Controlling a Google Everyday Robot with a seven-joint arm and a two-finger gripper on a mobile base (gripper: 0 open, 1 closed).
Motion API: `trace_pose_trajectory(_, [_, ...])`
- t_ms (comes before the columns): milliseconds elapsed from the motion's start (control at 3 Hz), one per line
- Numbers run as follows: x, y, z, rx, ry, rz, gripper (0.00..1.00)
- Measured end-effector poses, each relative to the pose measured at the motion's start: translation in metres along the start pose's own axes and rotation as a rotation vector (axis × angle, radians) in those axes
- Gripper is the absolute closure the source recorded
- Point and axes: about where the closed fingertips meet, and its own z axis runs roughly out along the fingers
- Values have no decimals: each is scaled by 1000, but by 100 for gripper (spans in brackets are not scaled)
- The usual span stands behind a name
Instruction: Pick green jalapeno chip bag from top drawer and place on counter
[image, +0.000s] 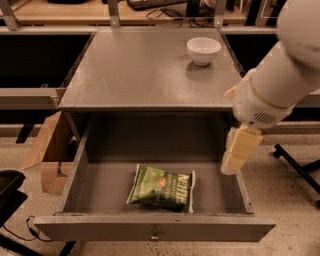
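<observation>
While my gripper (239, 150) hangs at the right wall of the open top drawer (155, 227), spread open, the green jalapeno chip bag (162, 187) lies flat inside, leftward and lower, long axis side to side.

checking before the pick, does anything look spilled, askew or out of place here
Nothing spilled or damaged. The green jalapeno chip bag lies flat but slightly askew in the open top drawer. The white bowl stands upright on the counter. The hand hangs near the drawer's right wall.
</observation>
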Motion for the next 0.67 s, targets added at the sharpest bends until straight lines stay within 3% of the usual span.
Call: trace_pose_trajectory(667, [-49, 0, 133, -71, -73, -29, 0])
